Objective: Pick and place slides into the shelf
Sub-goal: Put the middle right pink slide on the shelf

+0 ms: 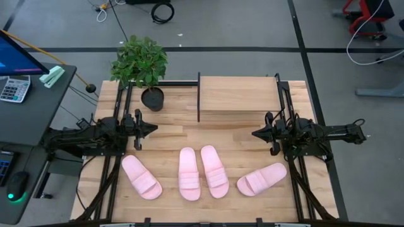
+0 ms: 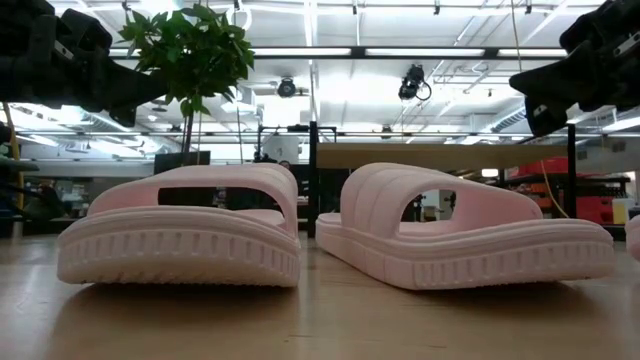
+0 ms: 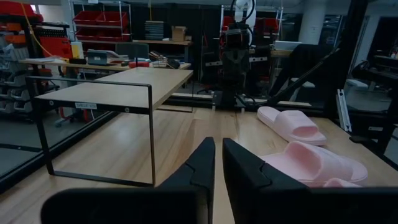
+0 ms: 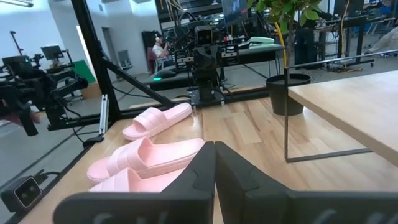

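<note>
Several pale pink slides lie soles down in a row on the near half of the wood table: one at the left (image 1: 141,177), two side by side in the middle (image 1: 189,174) (image 1: 214,171), and one angled at the right (image 1: 261,180). The shelf (image 1: 238,99), with a light wood top on a thin black frame, stands at the far middle. My left gripper (image 1: 153,130) hovers shut and level at the table's left side. My right gripper (image 1: 255,133) hovers shut and level at the right side. They point at each other, above and behind the slides, and touch nothing.
A potted plant (image 1: 140,63) in a black pot (image 1: 152,99) stands at the far left, beside the shelf. A desk with a calculator (image 1: 14,88) and a monitor lies off the table's left edge. Bare wood lies between the grippers and in front of the shelf.
</note>
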Controlling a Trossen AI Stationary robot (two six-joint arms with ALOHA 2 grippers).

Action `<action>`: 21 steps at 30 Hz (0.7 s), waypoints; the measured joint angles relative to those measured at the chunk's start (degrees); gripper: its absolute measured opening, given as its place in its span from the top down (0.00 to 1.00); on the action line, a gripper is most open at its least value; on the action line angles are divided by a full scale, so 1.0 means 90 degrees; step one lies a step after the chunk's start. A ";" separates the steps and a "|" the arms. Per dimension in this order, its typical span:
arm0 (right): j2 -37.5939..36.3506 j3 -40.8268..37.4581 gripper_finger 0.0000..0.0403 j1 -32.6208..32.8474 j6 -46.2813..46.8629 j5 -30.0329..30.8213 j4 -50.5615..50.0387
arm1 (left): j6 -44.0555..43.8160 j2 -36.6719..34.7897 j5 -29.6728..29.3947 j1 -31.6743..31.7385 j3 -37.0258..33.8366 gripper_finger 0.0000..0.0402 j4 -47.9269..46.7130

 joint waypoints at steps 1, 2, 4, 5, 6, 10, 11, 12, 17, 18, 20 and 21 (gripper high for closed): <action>-0.0001 0.0001 0.97 -0.0002 0.0126 -0.0002 0.0000 | 0.0003 0.0000 0.0000 0.0001 -0.0002 0.92 0.0000; -0.0001 0.0001 0.97 -0.0002 0.0326 0.0000 0.0000 | 0.0026 0.0000 -0.0004 0.0000 -0.0001 0.92 0.0011; -0.0001 0.0001 0.97 0.0000 0.0786 -0.0002 0.0006 | 0.0096 0.0000 -0.0080 0.0000 -0.0001 0.93 0.0124; 0.0002 -0.0001 0.97 -0.0002 0.1042 0.0000 0.0026 | 0.0085 0.0000 -0.0095 0.0002 0.0000 0.94 0.0233; 0.0001 -0.0001 0.97 -0.0002 0.1297 0.0000 0.0080 | -0.0049 0.0002 -0.0105 0.0000 -0.0002 0.94 0.0400; 0.0002 -0.0001 0.97 -0.0002 0.2117 0.0075 0.0633 | -0.0992 0.0000 -0.0502 0.0000 -0.0002 0.95 0.1427; 0.0001 -0.0001 0.97 0.0000 0.2274 0.0142 0.0800 | -0.1299 0.0002 -0.0726 0.0000 -0.0002 0.96 0.1689; 0.0002 0.0001 0.97 -0.0002 0.2416 0.0227 0.0977 | -0.1648 0.0001 -0.0975 0.0000 0.0000 0.96 0.1951; -0.0001 0.0001 0.97 -0.0002 0.2615 0.0866 0.1611 | -0.2516 0.0000 -0.2141 0.0002 0.0000 0.95 0.2763; -0.0001 -0.0001 0.97 0.0000 0.2593 0.1008 0.1690 | -0.2488 0.0000 -0.2195 0.0002 0.0000 0.94 0.2839; 0.0000 -0.0001 0.97 -0.0001 0.2579 0.1314 0.1862 | -0.2483 0.0000 -0.2205 0.0002 0.0000 0.92 0.2922; 0.0002 -0.0001 0.97 -0.0002 0.2577 0.1470 0.1976 | -0.2503 0.0000 -0.2212 0.0002 0.0000 0.91 0.2971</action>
